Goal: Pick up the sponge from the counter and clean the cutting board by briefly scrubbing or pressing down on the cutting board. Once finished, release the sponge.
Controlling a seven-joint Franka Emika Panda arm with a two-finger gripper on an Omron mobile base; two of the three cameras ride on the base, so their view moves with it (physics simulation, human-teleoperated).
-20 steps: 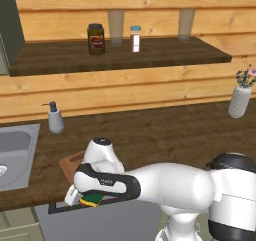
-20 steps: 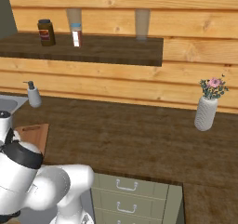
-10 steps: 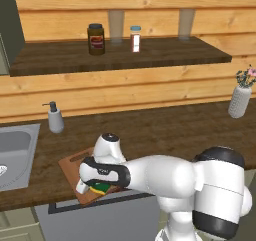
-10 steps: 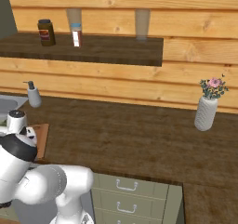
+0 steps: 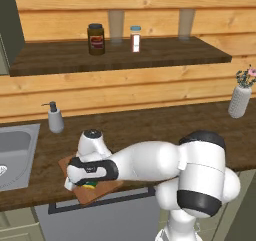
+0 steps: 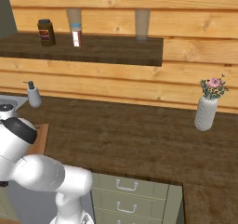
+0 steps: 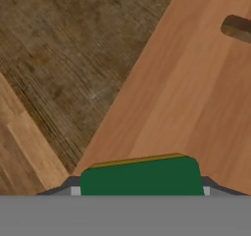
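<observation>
The sponge (image 7: 142,176), dark green over a thin yellow layer, sits between my fingertips, and my gripper (image 7: 140,188) is shut on it. In the left base view the gripper (image 5: 79,181) hangs low over the cutting board (image 5: 100,192) with the sponge (image 5: 90,185) under the hand. Whether the sponge touches the wood I cannot tell. The reddish-brown cutting board (image 7: 186,93) lies on the dark counter (image 7: 59,54), its slot handle (image 7: 238,27) at the far end. A corner of the board (image 6: 39,137) shows beside my arm.
A steel sink (image 5: 15,152) is set into the counter left of the board, with a soap dispenser (image 5: 55,119) to the sink's right. A flower vase (image 5: 240,99) stands far right. The wall shelf (image 5: 125,55) carries a jar, a shaker and glasses. The counter's front edge runs just below the board.
My hand has carried the sponge from the counter's front edge back and slightly left over the board. The grip has stayed shut.
</observation>
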